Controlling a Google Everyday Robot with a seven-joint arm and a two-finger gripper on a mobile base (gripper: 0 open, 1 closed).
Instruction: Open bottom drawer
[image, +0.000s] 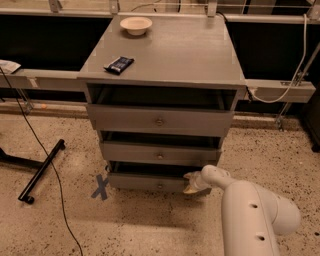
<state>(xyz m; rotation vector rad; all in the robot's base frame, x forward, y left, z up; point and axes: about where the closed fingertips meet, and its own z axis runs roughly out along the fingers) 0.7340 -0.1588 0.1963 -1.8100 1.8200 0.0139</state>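
Note:
The grey cabinet (165, 55) has three drawers. The bottom drawer (145, 182) is the lowest, with a shallow front and a small round knob (160, 186); it stands pulled out a little, with a dark gap above its front. My gripper (192, 182) is at the right end of that drawer's front, at its top edge, to the right of the knob. The white arm (250, 215) reaches in from the lower right. The middle drawer (160, 152) and top drawer (160, 120) also stand slightly out.
A white bowl (136, 25) and a dark packet (119, 64) lie on the cabinet top. A black stand leg (42, 170) and a cable (60, 200) lie on the speckled floor at left. A blue tape cross (101, 187) marks the floor by the cabinet.

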